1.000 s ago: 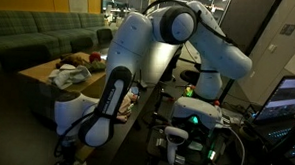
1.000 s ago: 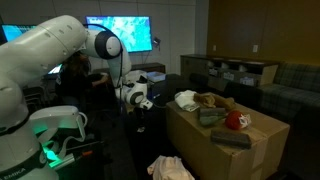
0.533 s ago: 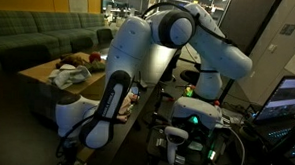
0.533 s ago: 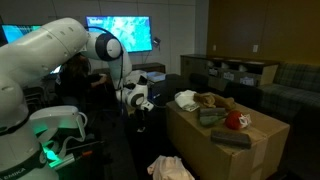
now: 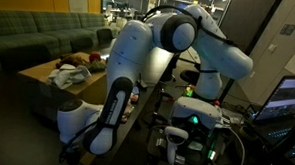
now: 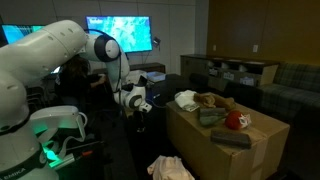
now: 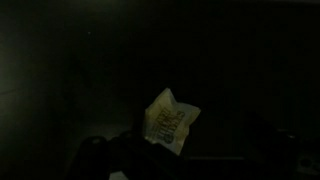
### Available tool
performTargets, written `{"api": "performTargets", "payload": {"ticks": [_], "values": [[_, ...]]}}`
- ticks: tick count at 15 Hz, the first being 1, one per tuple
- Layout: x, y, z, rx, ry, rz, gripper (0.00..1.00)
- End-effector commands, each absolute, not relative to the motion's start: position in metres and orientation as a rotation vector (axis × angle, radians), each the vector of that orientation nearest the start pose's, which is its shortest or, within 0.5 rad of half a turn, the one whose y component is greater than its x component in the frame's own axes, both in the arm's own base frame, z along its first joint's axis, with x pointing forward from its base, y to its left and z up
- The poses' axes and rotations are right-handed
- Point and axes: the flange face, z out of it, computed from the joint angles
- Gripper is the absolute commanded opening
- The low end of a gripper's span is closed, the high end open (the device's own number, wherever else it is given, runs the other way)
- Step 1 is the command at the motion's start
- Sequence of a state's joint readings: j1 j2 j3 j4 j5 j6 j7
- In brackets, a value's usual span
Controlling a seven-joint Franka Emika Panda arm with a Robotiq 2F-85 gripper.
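— Hanging where, the hand [image 6: 139, 107]?

— Low, just left of the surface [image 6: 200, 140], by its left end and over the dark table [image 6: 130, 152]. I can see it touching nothing.

— Fingers together or apart?

— Apart, spread wide, with nothing between them. They look small and dim in an exterior view. The arm [image 5: 122, 86] stands in front of the hand in an exterior view.

— What lies nearest to it?

— A crumpled packet [image 7: 170, 121], pale yellow, seen in the wrist view. It lies on something dark, low and a little right of the middle there. I cannot find it in the exterior views.

— And on the surface?

— A white cloth [image 6: 186, 99] lies at the far left end, with a tan cloth [image 6: 212, 100] just right of it. A grey-green cloth [image 6: 207, 117] is nearer, and a red thing [image 6: 237, 120] is to its right. A dark flat thing [image 6: 232, 139] lies at the near edge. None of them touches the hand.

— Anything on the dark table?

— A pale heap [image 6: 170, 168], near, in front of the surface.

— Behind all that?

— A sofa [image 6: 292, 85] far right and a lit screen [image 6: 120, 32] far left.
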State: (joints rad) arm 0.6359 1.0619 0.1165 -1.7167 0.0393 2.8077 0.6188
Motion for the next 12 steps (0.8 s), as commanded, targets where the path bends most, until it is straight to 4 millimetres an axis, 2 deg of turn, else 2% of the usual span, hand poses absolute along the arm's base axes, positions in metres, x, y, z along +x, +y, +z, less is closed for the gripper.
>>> {"api": "performTargets", "payload": {"ticks": [1, 7, 8, 9, 10, 12], "values": [[0.459, 0.427, -0.02, -3.026, -0.075, 0.002, 1.0], [0.459, 0.42, -0.029, -3.049, -0.09, -0.028, 0.98], [0.459, 0.418, -0.029, -3.053, -0.091, -0.028, 0.89], [0.46, 0.417, -0.03, -3.056, -0.091, -0.03, 0.73], [0.46, 0.416, -0.031, -3.059, -0.092, -0.031, 0.7], [0.462, 0.414, -0.03, -3.064, -0.094, -0.036, 0.55]]}}
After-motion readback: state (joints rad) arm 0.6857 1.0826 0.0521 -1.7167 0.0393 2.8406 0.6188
